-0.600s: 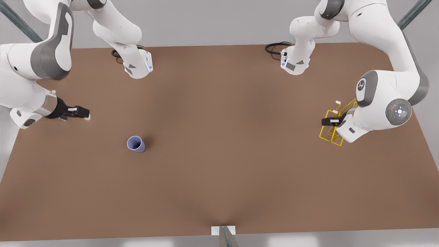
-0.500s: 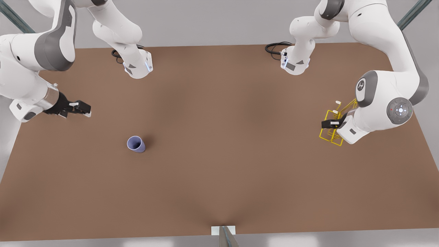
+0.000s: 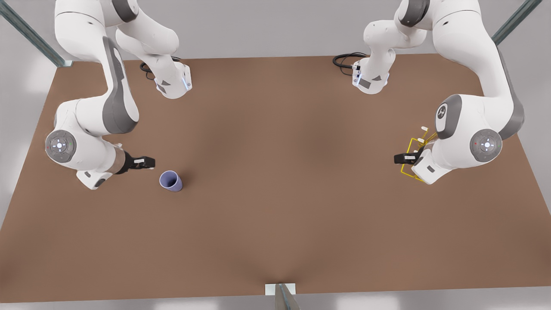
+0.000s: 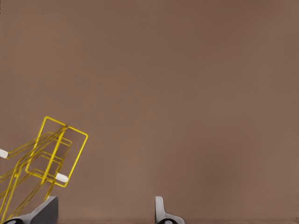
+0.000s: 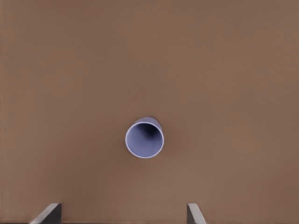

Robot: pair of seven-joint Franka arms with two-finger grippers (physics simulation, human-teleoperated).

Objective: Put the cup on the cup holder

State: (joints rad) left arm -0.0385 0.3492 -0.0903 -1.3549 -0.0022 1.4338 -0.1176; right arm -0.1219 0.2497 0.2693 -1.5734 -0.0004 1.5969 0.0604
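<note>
The lavender-blue cup [image 3: 171, 181] stands mouth up on the brown table [image 3: 275, 232], toward the front view's left. My right gripper [image 3: 150, 162] hovers just off it on the front view's left, open and empty. In the right wrist view the cup [image 5: 145, 139] lies ahead of the open right gripper [image 5: 122, 214], apart from the fingers. The yellow wire cup holder [image 3: 416, 140] stands near the table's edge at the front view's right, partly hidden by my left arm. My left gripper [image 3: 398, 158] is open right beside the cup holder [image 4: 56, 154], one fingertip [image 4: 46, 210] close to its wires.
Both arm bases [image 3: 172, 84] [image 3: 370, 79] stand at the table's back edge with black cables [image 3: 346, 58] coiled by them. A small white bracket [image 3: 280, 289] sits at the front edge. Bare tabletop stretches between cup and holder.
The right arm swung in from the table's edge, bringing its gripper close to the cup. The left gripper shifted slightly toward the front view's left beside the holder. The cup has not moved.
</note>
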